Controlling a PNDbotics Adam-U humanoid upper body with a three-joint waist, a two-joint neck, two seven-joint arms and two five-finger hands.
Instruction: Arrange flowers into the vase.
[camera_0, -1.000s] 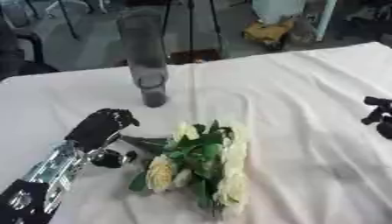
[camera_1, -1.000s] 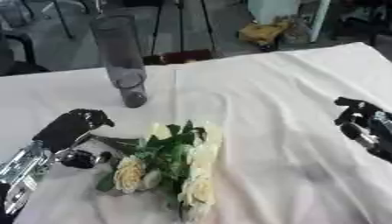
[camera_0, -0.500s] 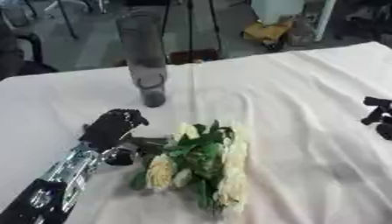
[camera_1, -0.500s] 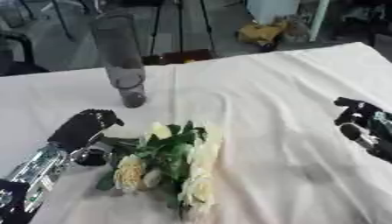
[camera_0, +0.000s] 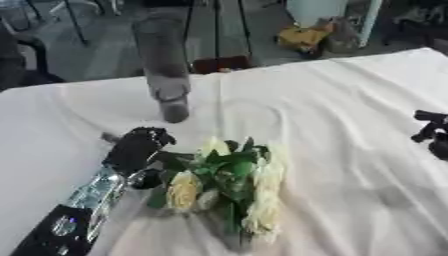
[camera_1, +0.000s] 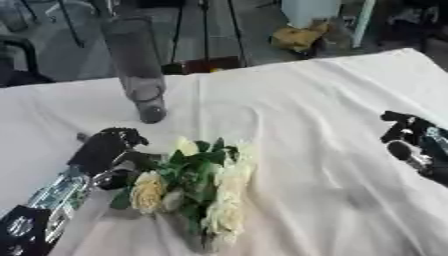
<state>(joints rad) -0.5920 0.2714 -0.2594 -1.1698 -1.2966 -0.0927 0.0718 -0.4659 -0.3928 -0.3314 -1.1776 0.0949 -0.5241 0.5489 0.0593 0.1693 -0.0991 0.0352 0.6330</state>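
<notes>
Flowers (camera_0: 229, 185), a bunch of cream-white roses with green leaves, lie on their side on the white cloth of the bench (camera_0: 350, 150), toward its near edge and a little left of the middle, blooms pointing to the right and stems running back toward the far-left. Just left of the bunch the left hand (camera_0: 136, 147) comes in from the near-left corner on its black and silver arm; its dark fingers are curled and lie against the leafy stem end of the bunch, but whether they actually close round the stems cannot be told. Over at the right edge of the bench the right hand (camera_1: 411, 137) shows only in part, resting apart from everything else, fingers bent with nothing in them. Farther back, toward the far-left part of the bench, the vase (camera_0: 166, 75), a tall grey cylinder, stands upright, well clear of the flowers.
</notes>
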